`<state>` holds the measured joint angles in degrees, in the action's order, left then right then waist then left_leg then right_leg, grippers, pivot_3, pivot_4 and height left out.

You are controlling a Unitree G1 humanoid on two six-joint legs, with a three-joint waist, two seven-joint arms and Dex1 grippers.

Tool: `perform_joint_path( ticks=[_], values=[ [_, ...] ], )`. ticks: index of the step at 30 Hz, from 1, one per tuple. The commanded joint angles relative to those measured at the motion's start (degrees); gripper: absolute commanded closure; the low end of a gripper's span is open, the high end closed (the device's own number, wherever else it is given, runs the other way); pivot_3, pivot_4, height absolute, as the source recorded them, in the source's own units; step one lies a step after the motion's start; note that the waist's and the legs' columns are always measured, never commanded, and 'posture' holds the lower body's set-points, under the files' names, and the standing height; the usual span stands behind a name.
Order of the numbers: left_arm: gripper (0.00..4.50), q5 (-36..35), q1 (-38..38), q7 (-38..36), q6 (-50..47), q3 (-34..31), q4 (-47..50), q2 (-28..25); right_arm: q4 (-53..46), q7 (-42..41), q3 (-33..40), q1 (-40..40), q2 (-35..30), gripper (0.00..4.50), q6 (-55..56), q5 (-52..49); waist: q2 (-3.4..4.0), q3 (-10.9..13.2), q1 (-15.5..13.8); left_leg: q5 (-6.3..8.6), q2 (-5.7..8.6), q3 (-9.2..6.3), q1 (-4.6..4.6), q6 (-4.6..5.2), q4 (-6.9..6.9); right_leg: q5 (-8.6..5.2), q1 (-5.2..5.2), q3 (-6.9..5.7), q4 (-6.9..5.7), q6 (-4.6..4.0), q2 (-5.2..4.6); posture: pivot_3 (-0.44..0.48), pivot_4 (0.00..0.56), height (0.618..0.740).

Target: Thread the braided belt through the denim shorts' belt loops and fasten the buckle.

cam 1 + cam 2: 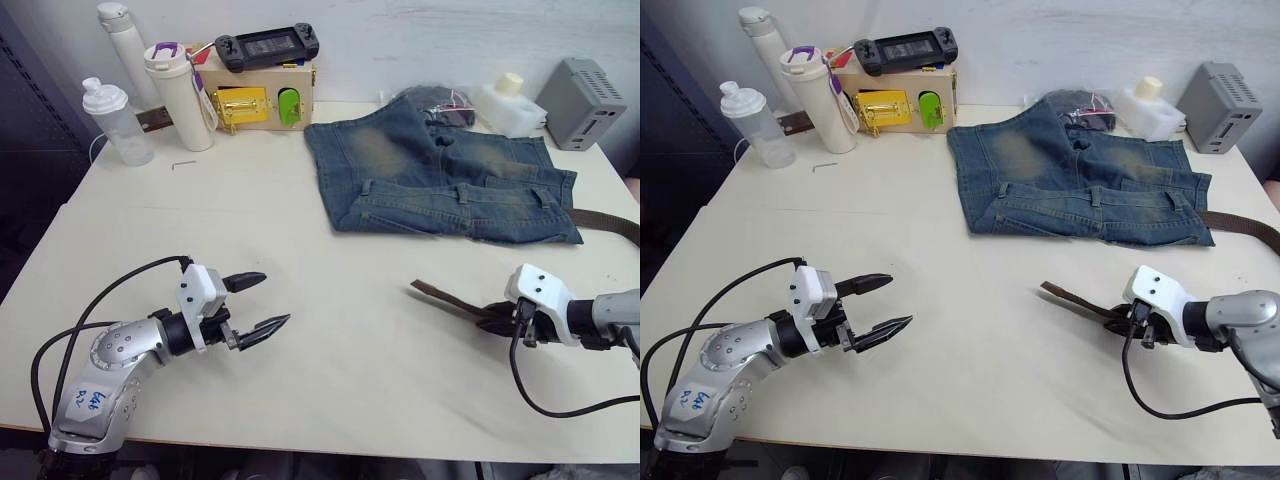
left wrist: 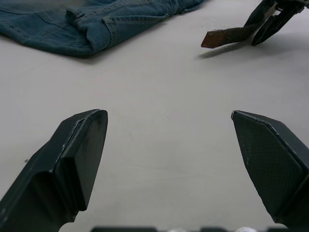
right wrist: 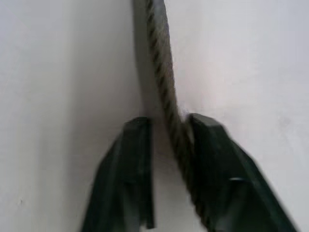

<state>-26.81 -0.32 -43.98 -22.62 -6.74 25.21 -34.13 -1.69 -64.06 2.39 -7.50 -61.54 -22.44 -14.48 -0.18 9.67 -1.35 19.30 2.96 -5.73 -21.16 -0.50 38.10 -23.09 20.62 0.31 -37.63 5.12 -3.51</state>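
Left eye view takes in the whole cream desk [image 1: 330, 330]: at its near left the left gripper [image 1: 262, 301] hovers with its black fingers spread wide and nothing between them. Further back the denim shorts [image 1: 445, 180] lie flat, faded blue with yellowish-worn patches on both legs and tan stitching, the waistband on the near side. At the near right the right gripper [image 1: 1118, 316] holds the braided belt [image 1: 1075, 299] close to its end, and the smooth brown tip pokes out leftward over the desk. Another dark-brown stretch of the belt shows at the right edge, beside the shorts' waistband.

Left wrist view shows, past its own wide-set fingers [image 2: 72, 159], a waistband corner of the shorts and the belt tip raised off the desk, with a shadow beneath.

Right wrist view brings out the woven pattern: the strap lies against one finger [image 3: 217, 164], a thin gap beside the other.
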Motion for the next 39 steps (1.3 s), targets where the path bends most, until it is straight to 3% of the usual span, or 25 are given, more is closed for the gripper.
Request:
perform_joint_path(
  ticks=[1, 5, 10, 14, 21, 29, 39],
  values=[
    [0.00, -1.3, 0.0, -0.1, 0.1, -0.7, 2.4, -0.3, -0.5, 0.3, -0.7, 0.1, 0.6, 4.46, 0.4, 1.3, 0.00, 0.0, 0.0, 0.00, 0.00, 0.00, 0.00, 0.00, 0.01, 0.00, 0.00, 0.00, 0.00, 0.00, 0.00, 0.000, 0.150, 0.740],
    [0.00, -1.3, -0.8, -0.6, 0.2, -0.4, 1.8, -0.5, -1.9, -0.7, -0.8, 0.7, 1.3, 4.46, 1.9, 1.0, 0.00, 0.0, 0.0, 0.00, 0.00, 0.00, 0.01, 0.00, 0.00, 0.00, -0.01, 0.00, 0.00, 0.00, 0.00, 0.000, 0.150, 0.740],
    [0.00, -4.0, -8.6, -3.4, -2.1, 1.3, -1.3, -0.4, -16.1, -5.4, 0.1, 1.5, 3.3, 4.46, 1.8, -6.9, 0.07, 0.1, 0.0, 0.00, -0.01, -0.02, -0.02, -0.01, 0.01, 0.00, 0.01, -0.03, -0.04, 0.00, 0.01, 0.000, 0.150, 0.740],
    [0.00, -5.2, -15.6, -8.5, -3.7, 6.2, -4.0, 0.0, -25.0, -5.8, -3.3, -1.1, 2.8, 4.46, -2.0, -7.9, 0.11, 0.1, 0.0, 0.00, 0.00, -0.02, -0.04, -0.01, 0.04, 0.00, 0.01, -0.05, -0.05, 0.00, 0.01, 0.000, 0.150, 0.740],
    [0.00, -2.6, -23.0, -16.6, -3.1, 16.2, -8.9, 0.9, -28.0, -5.2, -6.4, -5.4, 2.6, 4.46, -4.1, -6.6, 0.06, 0.1, -0.1, 0.01, 0.03, -0.03, -0.08, 0.01, 0.05, 0.00, 0.02, -0.05, -0.04, 0.00, 0.00, 0.000, 0.150, 0.740],
    [0.00, -0.9, -25.3, -18.9, -1.9, 18.1, -12.7, 2.2, -29.4, -4.8, -5.1, -4.7, 1.8, 4.46, -5.0, -6.8, 0.05, 0.1, 0.0, 0.01, 0.02, -0.03, -0.08, 0.01, 0.03, 0.00, 0.05, -0.05, -0.13, 0.00, 0.02, 0.000, 0.150, 0.740],
    [4.48, 0.5, -25.8, -19.4, -1.0, 19.1, -13.7, 4.3, -31.7, -3.3, -4.0, -3.7, 1.8, 4.50, -7.1, -7.7, 0.04, 0.1, -0.1, 0.01, 0.02, -0.04, -0.10, 0.02, 0.07, 0.00, 0.04, -0.05, -0.11, 0.00, 0.01, 0.000, 0.150, 0.740]
  ],
)
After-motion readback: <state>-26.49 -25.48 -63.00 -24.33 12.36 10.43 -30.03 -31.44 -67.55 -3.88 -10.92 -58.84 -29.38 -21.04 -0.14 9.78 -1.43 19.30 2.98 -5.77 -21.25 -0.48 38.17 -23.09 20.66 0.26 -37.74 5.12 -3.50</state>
